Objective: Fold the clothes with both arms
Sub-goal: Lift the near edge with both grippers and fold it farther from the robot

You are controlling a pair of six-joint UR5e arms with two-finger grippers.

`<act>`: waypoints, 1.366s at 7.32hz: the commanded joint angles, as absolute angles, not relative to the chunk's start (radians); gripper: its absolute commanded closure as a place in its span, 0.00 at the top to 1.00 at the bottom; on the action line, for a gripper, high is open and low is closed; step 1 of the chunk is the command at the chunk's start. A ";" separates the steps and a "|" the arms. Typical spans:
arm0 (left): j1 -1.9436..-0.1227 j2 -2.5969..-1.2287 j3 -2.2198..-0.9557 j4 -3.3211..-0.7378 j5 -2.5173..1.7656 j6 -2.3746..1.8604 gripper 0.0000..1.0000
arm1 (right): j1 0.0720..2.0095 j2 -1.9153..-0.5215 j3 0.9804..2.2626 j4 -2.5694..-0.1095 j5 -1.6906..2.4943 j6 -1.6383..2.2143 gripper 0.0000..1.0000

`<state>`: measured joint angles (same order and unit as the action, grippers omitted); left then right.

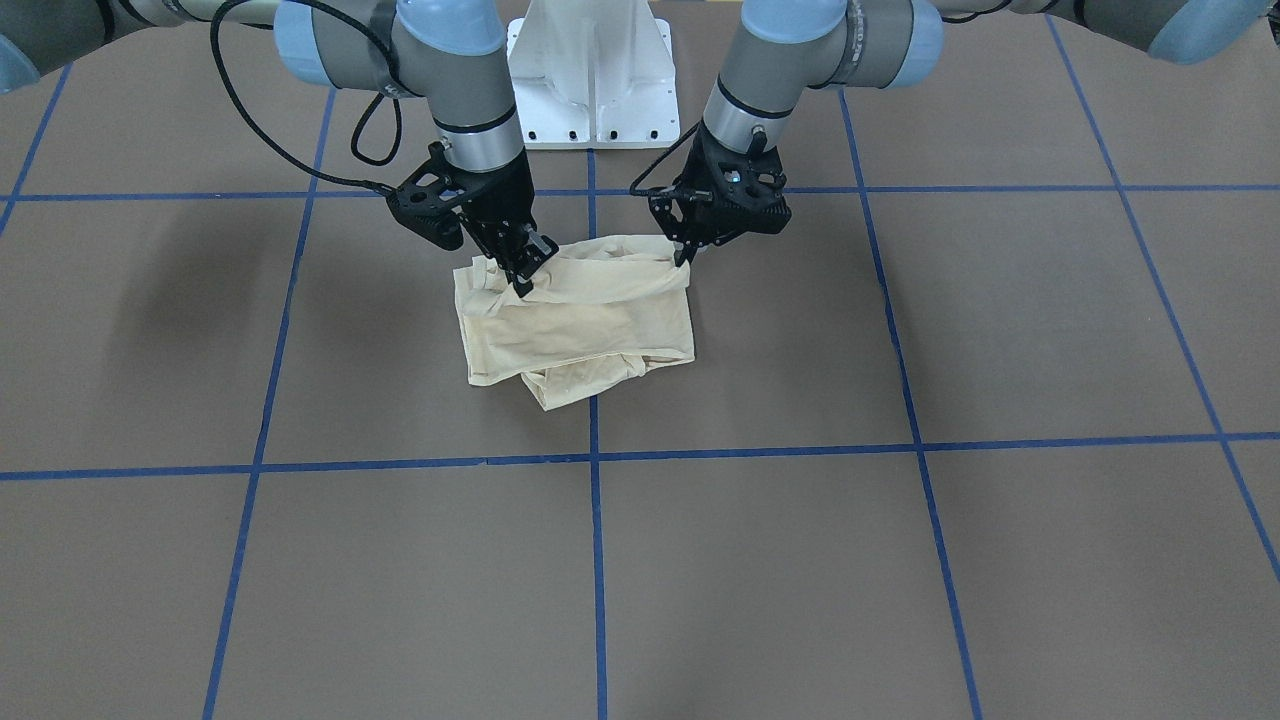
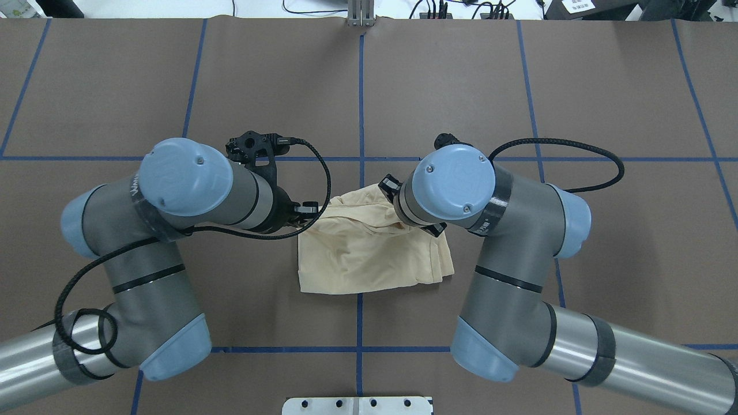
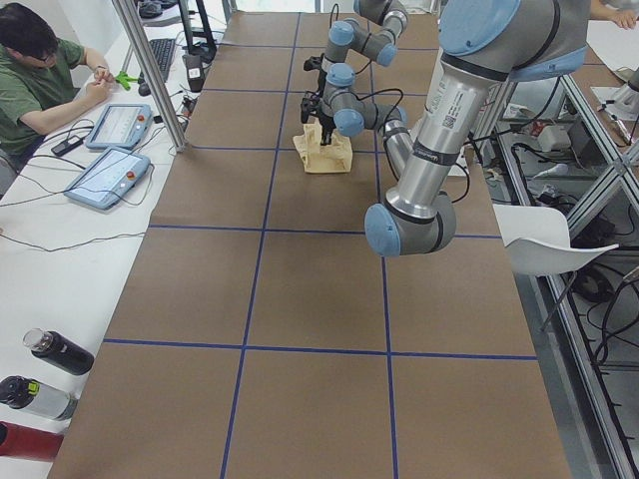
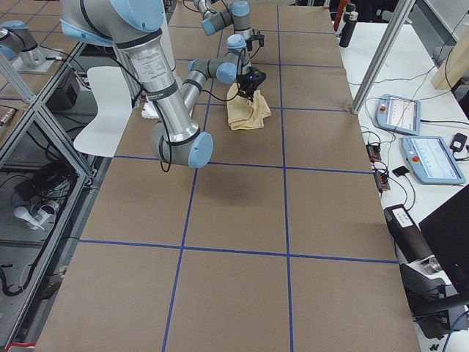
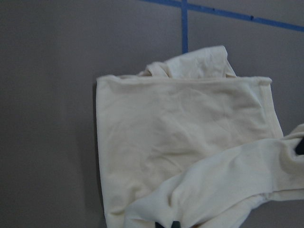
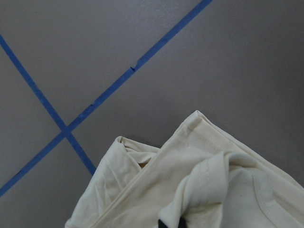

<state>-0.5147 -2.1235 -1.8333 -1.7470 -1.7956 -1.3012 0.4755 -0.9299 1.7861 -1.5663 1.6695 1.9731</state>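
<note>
Left gripper (image 1: 686,256): my jaws are pinched together on the shirt's corner nearest my base.
Right gripper (image 1: 526,270): clamped on the other near corner, with a ridge of cloth pulled up to it.
Shirt (image 1: 580,320): folded into a rough rectangle and lying on the table just in front of the pedestal (image 1: 592,80). It straddles the middle tape line (image 1: 597,560), and a smaller folded flap sticks out at its far edge.
Wrist views: my left one shows the flat folded panel with a lifted band of cloth crossing it. My right one shows stitched hems bunching up toward my fingertips.
Front view: only here do both pairs of fingertips show against the cloth.
Overhead: my own wrists cover most of both grippers.
Hard to see: in the wrist views my fingertips are cut off at the bottom edge. In the side views the grippers are too small to judge.
Table (image 1: 900,560): brown, gridded with blue tape.
Beyond: a person (image 3: 40,75) sits at the side bench by two pendants (image 3: 108,178), and bottles (image 3: 58,351) lie at its end.
</note>
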 commanded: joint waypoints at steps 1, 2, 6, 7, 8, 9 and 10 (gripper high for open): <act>-0.518 -2.172 -1.720 -1.756 -1.750 -1.275 0.00 | 0.500 -0.858 1.651 -1.515 1.669 1.960 0.00; -0.518 -2.172 -1.718 -1.758 -1.750 -1.260 0.00 | 0.517 -0.857 1.593 -1.437 1.669 1.925 0.00; -0.651 -2.151 -1.733 -1.799 -1.892 -0.965 1.00 | 0.661 -0.850 1.571 -1.420 1.922 1.663 1.00; -0.694 -2.128 -1.733 -1.802 -1.942 -0.862 1.00 | 0.654 -0.845 1.578 -1.420 1.916 1.663 1.00; -0.710 -2.120 -1.732 -1.802 -1.950 -0.826 1.00 | 0.587 -0.848 1.601 -1.420 1.869 1.661 1.00; -0.710 -2.120 -1.732 -1.802 -1.950 -0.825 1.00 | 0.480 -0.847 1.608 -1.420 1.723 1.652 1.00; -0.710 -2.120 -1.732 -1.802 -1.951 -0.825 1.00 | 0.416 -0.839 1.608 -1.498 1.629 1.588 1.00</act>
<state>-0.7053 -2.1220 -1.7320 -1.8022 -1.9455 -0.8365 0.5096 -0.8452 1.6021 -1.4389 1.7556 1.6408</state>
